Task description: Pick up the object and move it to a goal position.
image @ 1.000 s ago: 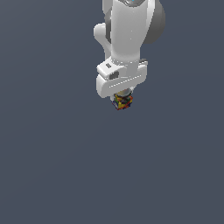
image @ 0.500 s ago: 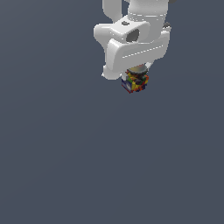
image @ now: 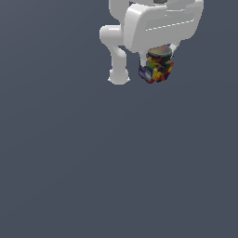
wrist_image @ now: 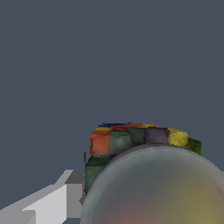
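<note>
Plain dark grey-blue backdrop (image: 93,162) filling both views, flat and unmarked; impossible to tell whether floor, surface or empty space.

White Panda arm (image: 118,51) hanging in from the upper edge of the exterior view, one rounded link reaching down on the exterior view's left and ending in a blunt cap. Just beside it, toward the exterior view's right, a broad white hand housing (image: 160,23), wider than what hangs below.

Gripper (image: 157,58) directly under that housing, closed around the jar; fingers mostly hidden behind jar and housing. In the wrist view, one pale grey finger (wrist_image: 52,203) seen reaching in from the corner and touching the jar's side.

Small jar (image: 156,66) held aloft, well up in the exterior view, tucked tight beneath the housing, with nothing underneath but backdrop. Dark round top pressed close under the housing; body patterned in red, yellow, green and blue blocks. In the wrist view, jar (wrist_image: 131,140) very near the lens: rounded lid large and blurred in front, a band of orange, green, purplish and yellow blocks showing behind its edge.
</note>
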Controlling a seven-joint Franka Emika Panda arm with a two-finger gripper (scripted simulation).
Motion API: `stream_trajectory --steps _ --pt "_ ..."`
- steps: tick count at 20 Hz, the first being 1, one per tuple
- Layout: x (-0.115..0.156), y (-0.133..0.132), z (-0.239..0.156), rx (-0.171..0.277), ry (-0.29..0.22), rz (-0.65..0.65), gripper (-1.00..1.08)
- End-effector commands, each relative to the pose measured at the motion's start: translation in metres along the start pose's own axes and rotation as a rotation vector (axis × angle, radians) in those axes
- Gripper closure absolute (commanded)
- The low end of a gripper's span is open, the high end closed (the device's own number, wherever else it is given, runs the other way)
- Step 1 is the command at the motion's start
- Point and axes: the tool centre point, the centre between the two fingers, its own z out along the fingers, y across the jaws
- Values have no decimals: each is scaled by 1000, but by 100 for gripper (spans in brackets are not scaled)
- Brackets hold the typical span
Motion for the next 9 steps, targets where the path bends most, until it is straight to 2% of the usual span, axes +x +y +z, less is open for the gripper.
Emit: stream_trajectory --steps 1,9 --pt "3 -2 -11 -1 2 1 108" --pt "6 -5 -21 -1 2 1 108"
